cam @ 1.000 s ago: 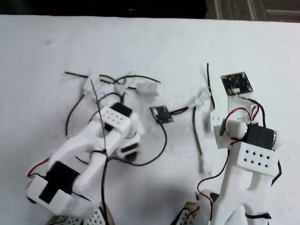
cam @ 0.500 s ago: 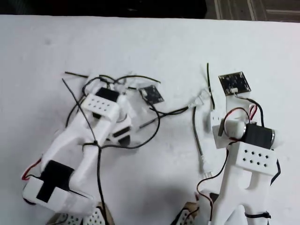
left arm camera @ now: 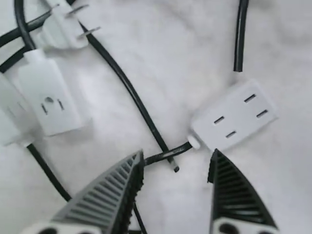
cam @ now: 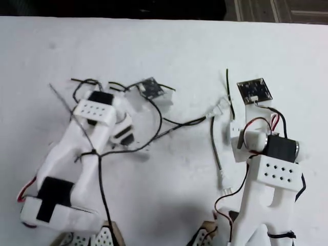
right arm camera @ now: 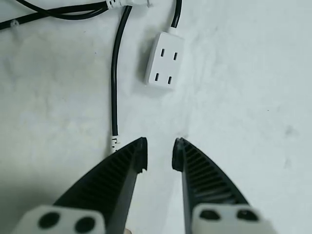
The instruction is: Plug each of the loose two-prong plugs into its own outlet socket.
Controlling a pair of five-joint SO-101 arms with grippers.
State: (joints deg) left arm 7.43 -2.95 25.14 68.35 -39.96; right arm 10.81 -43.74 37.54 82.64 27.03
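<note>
My left gripper [left arm camera: 175,161] is open and empty, hovering just above the table over a black cable end [left arm camera: 168,158]. Beyond its fingertips lies a white outlet block [left arm camera: 234,117] with two pairs of slots. A second white socket [left arm camera: 48,100] and a loose white two-prong plug [left arm camera: 66,29] lie off to the side. My right gripper [right arm camera: 159,151] is narrowly open and empty above bare table, short of another white outlet block [right arm camera: 165,61]. A black cable [right arm camera: 115,73] runs beside that block. In the high view the left arm [cam: 92,115] stands over the left cable cluster.
Black cables [cam: 169,123] loop across the middle of the white table [cam: 179,51]. A white plug [cam: 220,106] and a cable with a white end [cam: 224,182] lie left of the right arm [cam: 274,171]. The far edge of the table is bare.
The left arm has swung left and away, its wrist board moving from the table's middle to the far-left cable cluster and dragging a cable loop. The right arm has barely moved.
</note>
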